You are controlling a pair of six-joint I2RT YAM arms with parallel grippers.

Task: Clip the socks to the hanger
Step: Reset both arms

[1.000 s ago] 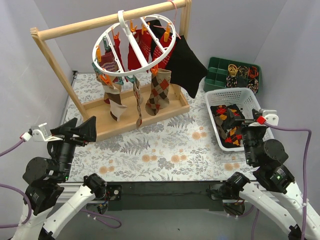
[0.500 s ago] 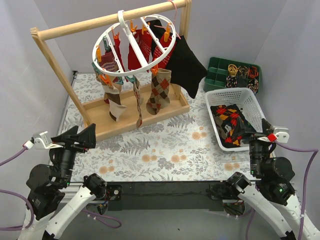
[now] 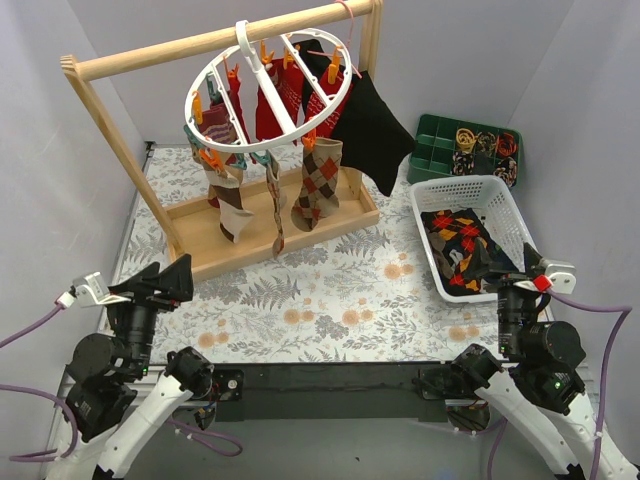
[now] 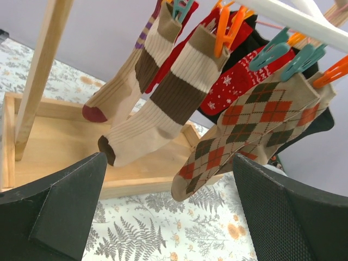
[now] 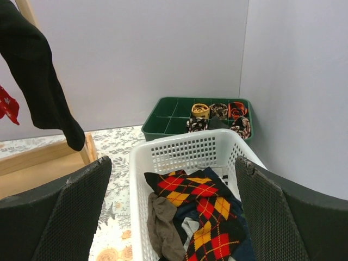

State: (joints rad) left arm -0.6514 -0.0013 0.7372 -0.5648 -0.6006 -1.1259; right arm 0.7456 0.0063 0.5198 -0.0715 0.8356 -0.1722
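The round white hanger (image 3: 262,88) hangs by its hook from the wooden rail. Several socks hang clipped under it: red Christmas-print ones (image 3: 270,105), brown and orange argyle ones (image 3: 318,180) and brown-striped cream ones (image 3: 232,205). The left wrist view shows the argyle socks (image 4: 244,122) and striped socks (image 4: 163,103) held by orange and teal clips. My left gripper (image 3: 160,280) is open and empty at the near left. My right gripper (image 3: 520,272) is open and empty at the near end of the white basket (image 3: 437,190), which holds more socks (image 5: 209,212).
A wooden rail frame (image 3: 120,150) with a tray base stands at the back left. A large black garment (image 3: 370,130) on a pink wire hanger hangs at the rail's right end. A green compartment box (image 3: 440,135) with rolled socks sits behind the basket.
Both arms have drawn back toward the near edge and lowered. My right gripper is still above the basket with nothing in it. The socks and hanger have not moved.
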